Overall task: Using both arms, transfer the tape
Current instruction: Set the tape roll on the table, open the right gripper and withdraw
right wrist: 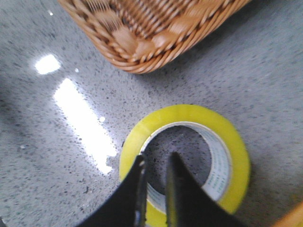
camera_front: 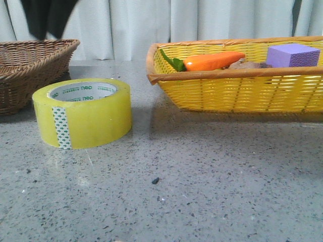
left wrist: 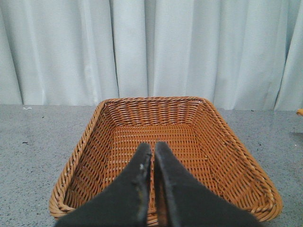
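We see the tape (camera_front: 82, 113) lying flat on the counter (camera_front: 202, 176), hole upward, just beside the brown basket (camera_front: 30, 65). Our right claw (right wrist: 154, 163) hangs directly above its rim, jaws nearly together — clamped on nothing. The left claw (left wrist: 153, 150), also closed and empty, hovers over that basket, so the right arm is nearer.

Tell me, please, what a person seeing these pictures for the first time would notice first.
The tape, a bright yellow roll, lies flat on the grey speckled table, left of centre, just in front of the brown wicker basket. To the right stands a yellow basket holding an orange carrot and a purple block. The right gripper hangs directly above the roll.
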Controlling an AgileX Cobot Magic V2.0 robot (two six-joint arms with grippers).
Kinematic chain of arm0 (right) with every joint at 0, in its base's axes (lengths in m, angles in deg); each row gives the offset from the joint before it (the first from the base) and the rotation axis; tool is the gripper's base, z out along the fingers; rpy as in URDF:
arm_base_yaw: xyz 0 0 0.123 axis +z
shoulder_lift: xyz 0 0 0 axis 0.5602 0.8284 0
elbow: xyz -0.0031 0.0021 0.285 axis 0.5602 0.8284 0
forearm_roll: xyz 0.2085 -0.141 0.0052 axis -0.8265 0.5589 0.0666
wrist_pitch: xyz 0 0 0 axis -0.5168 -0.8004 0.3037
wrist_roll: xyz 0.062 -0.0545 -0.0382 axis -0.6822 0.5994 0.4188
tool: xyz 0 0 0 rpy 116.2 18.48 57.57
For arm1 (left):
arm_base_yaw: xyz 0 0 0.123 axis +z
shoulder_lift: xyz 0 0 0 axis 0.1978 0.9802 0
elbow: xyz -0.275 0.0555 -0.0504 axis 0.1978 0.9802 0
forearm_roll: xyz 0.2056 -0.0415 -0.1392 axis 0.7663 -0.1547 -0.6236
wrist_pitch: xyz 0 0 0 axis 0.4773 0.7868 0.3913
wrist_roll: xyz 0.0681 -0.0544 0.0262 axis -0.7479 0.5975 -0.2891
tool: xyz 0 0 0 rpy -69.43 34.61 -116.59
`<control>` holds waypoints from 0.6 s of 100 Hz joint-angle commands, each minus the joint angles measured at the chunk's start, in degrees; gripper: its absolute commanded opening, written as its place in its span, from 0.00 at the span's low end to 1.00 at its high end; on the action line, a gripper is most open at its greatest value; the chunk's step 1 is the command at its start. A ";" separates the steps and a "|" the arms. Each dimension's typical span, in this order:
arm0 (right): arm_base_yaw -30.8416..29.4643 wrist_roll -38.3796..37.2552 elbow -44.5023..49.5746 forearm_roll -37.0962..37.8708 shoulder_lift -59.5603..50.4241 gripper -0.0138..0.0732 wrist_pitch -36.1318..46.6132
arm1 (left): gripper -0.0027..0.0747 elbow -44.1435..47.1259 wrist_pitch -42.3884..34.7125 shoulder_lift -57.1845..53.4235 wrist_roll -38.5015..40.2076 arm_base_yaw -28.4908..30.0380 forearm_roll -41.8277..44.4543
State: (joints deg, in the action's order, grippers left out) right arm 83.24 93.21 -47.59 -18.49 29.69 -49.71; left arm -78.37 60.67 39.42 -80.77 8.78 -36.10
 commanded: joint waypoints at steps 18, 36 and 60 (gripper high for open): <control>-0.04 0.52 -1.99 3.37 -12.57 0.08 -0.39 | 0.01 -5.02 -2.15 1.02 0.37 -3.58 -0.44; -0.04 0.42 -1.99 6.88 -17.76 0.08 0.06 | 0.01 -8.21 -2.01 2.91 0.37 -9.35 -0.34; -0.04 0.42 -0.95 7.57 -23.75 0.08 2.80 | 0.14 -11.61 -1.25 6.66 0.25 -17.79 -0.09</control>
State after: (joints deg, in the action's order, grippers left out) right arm 83.24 93.21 -47.74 -12.23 10.12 -50.73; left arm -86.91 63.24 44.29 -80.77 -6.00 -36.10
